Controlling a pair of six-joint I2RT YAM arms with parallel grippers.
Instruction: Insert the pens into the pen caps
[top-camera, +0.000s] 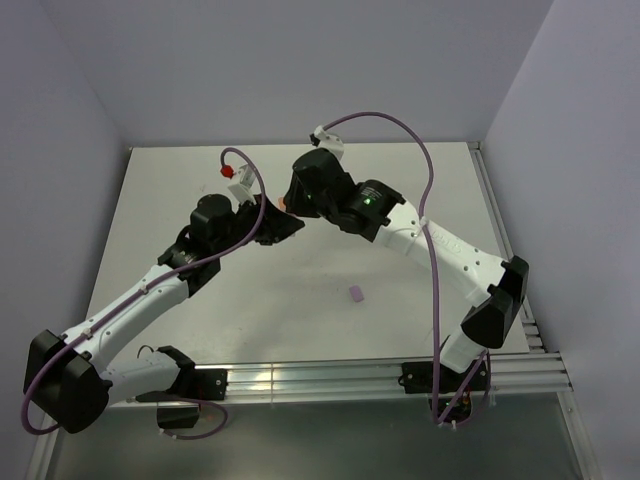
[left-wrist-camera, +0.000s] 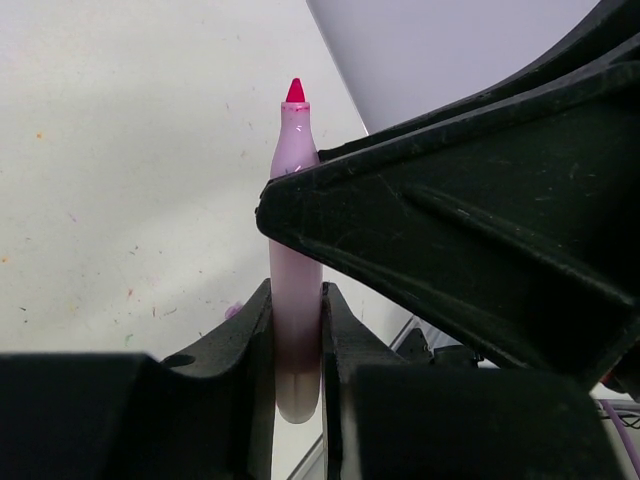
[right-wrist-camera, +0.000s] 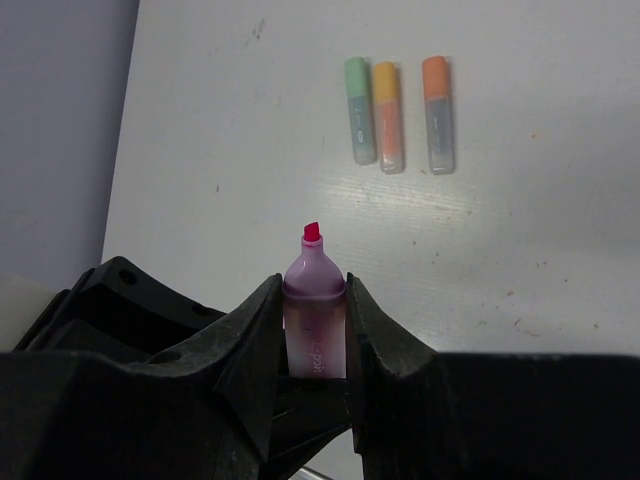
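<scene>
One pink-purple pen (left-wrist-camera: 293, 200) is clamped by the left tool (left-wrist-camera: 297, 300) and the right tool (right-wrist-camera: 314, 290) together. One grip should be released slowly, with the barrel kept straight.

The held pen (right-wrist-camera: 315, 320) sits between the fingers of both the left gripper (left-wrist-camera: 296, 305) and the right gripper (right-wrist-camera: 313, 300), which meet above the table (top-camera: 420, 180) toward its back. Beyond the pen's tip, in the right wrist view, a row of three pens (right-wrist-camera: 388, 117) lies side by side on the table (two close together, the third slightly apart). A loose cap (top-camera: 355, 293) lies alone nearer the arm bases, between the arms.
</scene>
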